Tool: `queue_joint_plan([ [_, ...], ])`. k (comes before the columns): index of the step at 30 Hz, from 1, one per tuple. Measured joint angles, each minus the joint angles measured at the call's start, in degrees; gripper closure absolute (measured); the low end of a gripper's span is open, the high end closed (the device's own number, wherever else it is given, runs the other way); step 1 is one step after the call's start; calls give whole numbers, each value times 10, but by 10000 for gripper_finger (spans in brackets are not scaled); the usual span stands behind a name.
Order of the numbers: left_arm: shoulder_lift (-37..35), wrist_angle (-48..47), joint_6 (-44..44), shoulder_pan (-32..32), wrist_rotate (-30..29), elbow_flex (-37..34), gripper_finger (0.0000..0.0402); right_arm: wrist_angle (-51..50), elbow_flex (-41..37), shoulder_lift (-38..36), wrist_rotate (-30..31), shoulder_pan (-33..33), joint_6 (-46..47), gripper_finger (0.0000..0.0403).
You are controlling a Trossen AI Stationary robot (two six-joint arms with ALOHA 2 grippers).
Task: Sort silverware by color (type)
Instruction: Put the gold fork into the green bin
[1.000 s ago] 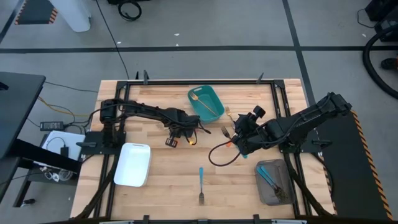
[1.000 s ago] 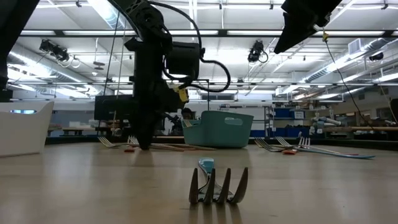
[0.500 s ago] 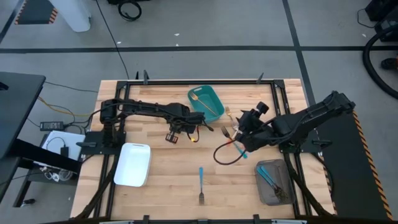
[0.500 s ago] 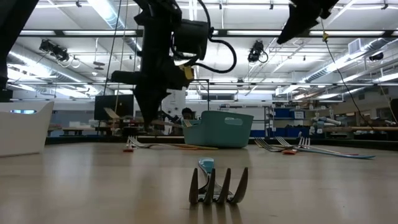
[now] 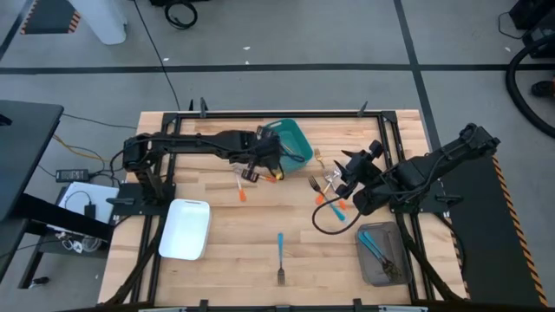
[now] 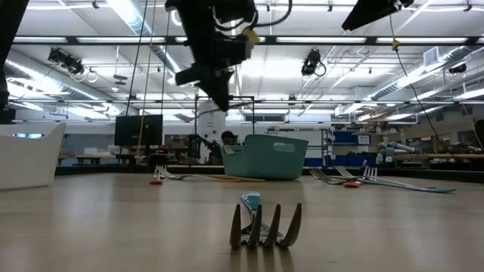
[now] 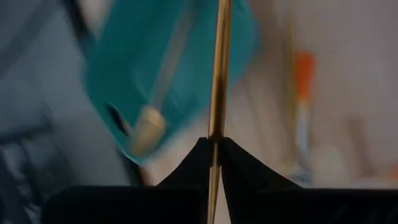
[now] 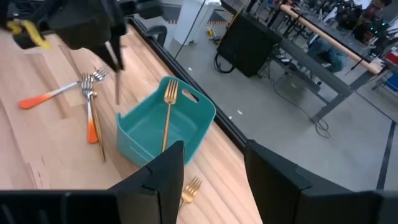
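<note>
Clamped tight on a thin gold utensil point(image 7: 219, 74), the left gripper point(image 5: 270, 161) now hangs high over the table, right at the 8 o'clock rim of the teal bin point(image 5: 299, 139). A second ago it was low, close to the wood, nearer the middle of the table. It has gone up and toward 1 o'clock. In the left wrist view the gold utensil is a long straight stick running away from the fingers, out over the bin.

One gold fork point(image 8: 168, 118) lies in the bin already, tines toward the far wall in the right wrist view. Two orange-handled forks point(image 5: 240, 188) lie bare on the wood where the left gripper was before, just at 7 o'clock of the bin. A small heap of forks point(image 5: 325, 186) with orange, blue and gold parts lies at 4 o'clock of the bin.

The right gripper point(image 5: 347, 173) has its jaws partly open and holds nothing. It sits by that heap and has slid a bit toward 3 o'clock since the earlier picture.

A blue-handled fork point(image 5: 281, 256) lies alone near the 6 o'clock edge of the table, its long line going 12 to 6, tines at 6. The wood all around it is bare. The white tray point(image 5: 185, 230) sits at 9 o'clock of it. The grey tray point(image 5: 383, 252) with blue pieces inside sits at 3 o'clock of it.
</note>
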Motion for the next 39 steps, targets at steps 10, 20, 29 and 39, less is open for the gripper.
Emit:
queue_joint_plan([
  [10, 3, 149, 87, 56, 132, -1, 365, 0, 0, 0, -4, 1, 15, 230],
  [20, 11, 211, 144, 99, 234, -1, 367, 0, 0, 5, -7, 20, 32, 230],
  [29, 62, 283, 225, 98, 263, -1, 370, 1, 0, 6, -15, 39, 60, 230],
  [39, 129, 296, 297, 111, 156, -1, 367, 0, 0, 7, -21, 44, 72, 230],
])
